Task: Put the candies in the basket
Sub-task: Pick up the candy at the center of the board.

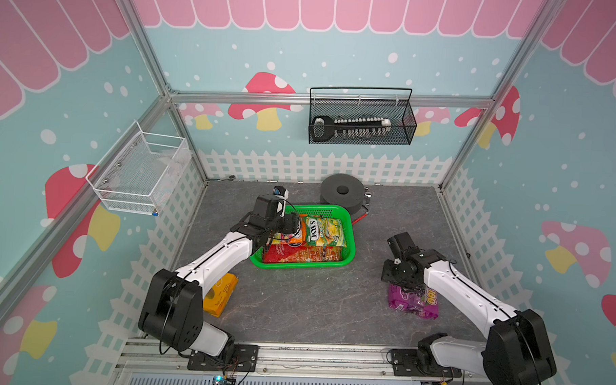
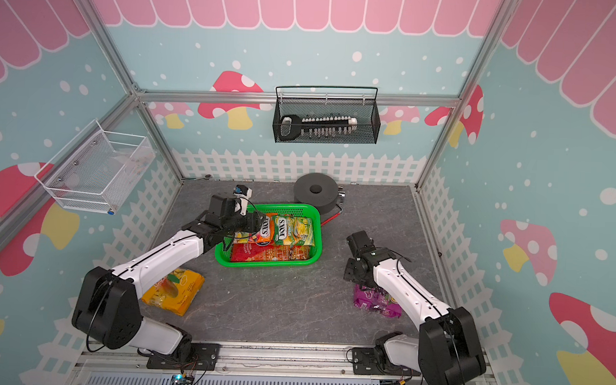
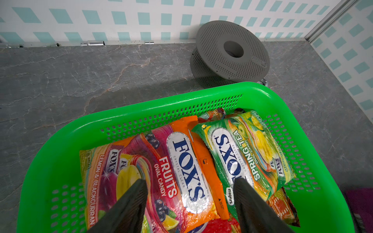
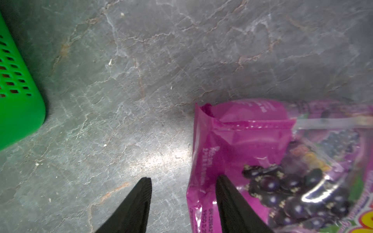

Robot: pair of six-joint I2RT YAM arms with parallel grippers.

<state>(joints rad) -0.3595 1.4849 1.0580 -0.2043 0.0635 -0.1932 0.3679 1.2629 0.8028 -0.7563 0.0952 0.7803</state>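
Both top views: high at the front, facing steeply down, covering the whole grey marbled tabletop [image 1: 313,306]. Left wrist view: close, facing into the bright green perforated plastic basket [image 3: 60,153]. Right wrist view: low over the tabletop, sharing one basket corner

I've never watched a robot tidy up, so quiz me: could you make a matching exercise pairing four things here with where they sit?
Things:
1. purple bag
2. yellow-orange bag
3. green-yellow FOX'S bag
4. dark grey spool

Places:
A. inside the green basket
B. on the table, behind the basket
C. on the table, at the right gripper
D. on the table, front left

Pairs: 1-C, 2-D, 3-A, 4-B
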